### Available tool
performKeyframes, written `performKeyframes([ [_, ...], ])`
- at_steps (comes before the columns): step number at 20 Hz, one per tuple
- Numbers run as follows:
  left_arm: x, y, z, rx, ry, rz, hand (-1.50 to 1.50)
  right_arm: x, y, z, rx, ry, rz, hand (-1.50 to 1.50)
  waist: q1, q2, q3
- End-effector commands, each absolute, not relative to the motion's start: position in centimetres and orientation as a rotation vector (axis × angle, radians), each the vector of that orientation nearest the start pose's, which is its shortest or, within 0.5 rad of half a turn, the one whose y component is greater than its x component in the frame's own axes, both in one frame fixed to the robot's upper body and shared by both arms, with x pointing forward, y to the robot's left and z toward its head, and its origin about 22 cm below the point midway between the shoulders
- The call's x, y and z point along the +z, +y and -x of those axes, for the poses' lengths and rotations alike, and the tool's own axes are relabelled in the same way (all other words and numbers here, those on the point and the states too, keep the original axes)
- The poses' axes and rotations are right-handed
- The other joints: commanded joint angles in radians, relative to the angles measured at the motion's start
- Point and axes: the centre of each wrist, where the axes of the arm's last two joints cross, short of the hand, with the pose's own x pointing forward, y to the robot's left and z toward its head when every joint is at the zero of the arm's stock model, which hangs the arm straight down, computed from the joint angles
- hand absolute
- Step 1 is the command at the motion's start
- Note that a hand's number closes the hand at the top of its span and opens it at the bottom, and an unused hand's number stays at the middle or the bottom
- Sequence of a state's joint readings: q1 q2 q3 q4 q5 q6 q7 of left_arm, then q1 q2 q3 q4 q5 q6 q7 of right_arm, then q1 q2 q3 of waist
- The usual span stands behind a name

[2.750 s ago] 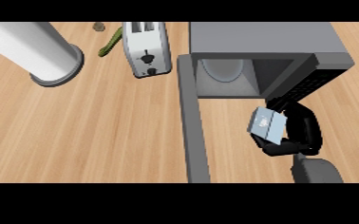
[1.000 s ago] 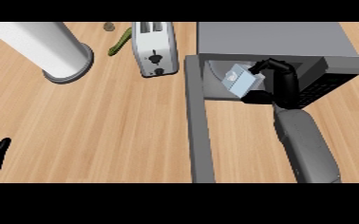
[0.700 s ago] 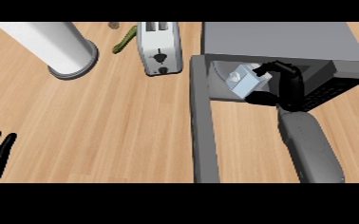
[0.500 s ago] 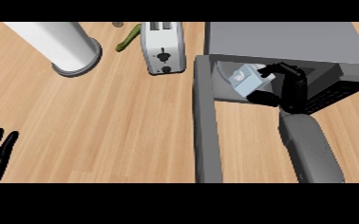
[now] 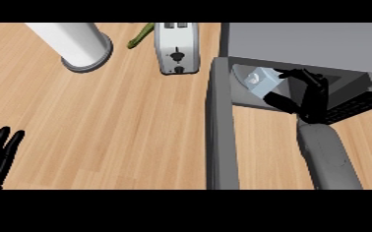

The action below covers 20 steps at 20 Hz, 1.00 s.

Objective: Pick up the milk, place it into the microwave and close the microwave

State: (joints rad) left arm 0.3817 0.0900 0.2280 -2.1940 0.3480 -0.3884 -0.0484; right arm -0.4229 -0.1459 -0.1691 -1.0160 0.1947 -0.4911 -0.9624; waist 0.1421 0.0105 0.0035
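Milk carton [image 5: 263,82], probably light and stiff, sits inside the microwave [image 5: 305,42] with the right hand [image 5: 301,96] curled around its sides.

right forearm [image 5: 328,155]: smooth grey, rounded casing, plain, broadening away from the microwave [image 5: 298,44] | right hand [image 5: 309,96]: black, slim segmented fingers and thumb, joined to the forearm by a narrow black wrist | left hand [image 5: 7,150]: black, thin finger shapes only, far left of the microwave | no markings or cables visible
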Motion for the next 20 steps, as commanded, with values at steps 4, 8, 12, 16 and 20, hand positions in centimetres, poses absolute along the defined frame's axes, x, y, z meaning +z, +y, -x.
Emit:
performKeyframes([
  [4,9.5,30.0,-13.9,-0.114,-1.951,0.154,-1.5,-0.2,-25.5,-36.8,0.169,-2.16,0.899,-1.5,0.066,0.064,-0.005],
  [8,9.1,29.9,-14.2,-0.118,-1.939,0.176,-1.5,-1.9,-24.6,-35.8,0.15,-2.102,0.76,-1.5,0.088,0.067,-0.005],
  [12,9.6,29.4,-14.9,-0.153,-1.958,0.187,-1.5,-1.9,-22.7,-36.2,0.152,-2.096,0.664,-1.5,0.09,0.063,-0.004],
  [16,9.5,29.1,-15.0,-0.165,-1.946,0.188,-1.5,-2.0,-22.7,-36.5,0.114,-2.076,0.637,-1.5,0.078,0.056,-0.002],
  [20,9.5,28.8,-15.6,-0.171,-1.949,0.189,-1.5,-2.2,-22.7,-36.8,0.113,-2.034,0.631,-1.5,0.064,0.057,-0.003],
])
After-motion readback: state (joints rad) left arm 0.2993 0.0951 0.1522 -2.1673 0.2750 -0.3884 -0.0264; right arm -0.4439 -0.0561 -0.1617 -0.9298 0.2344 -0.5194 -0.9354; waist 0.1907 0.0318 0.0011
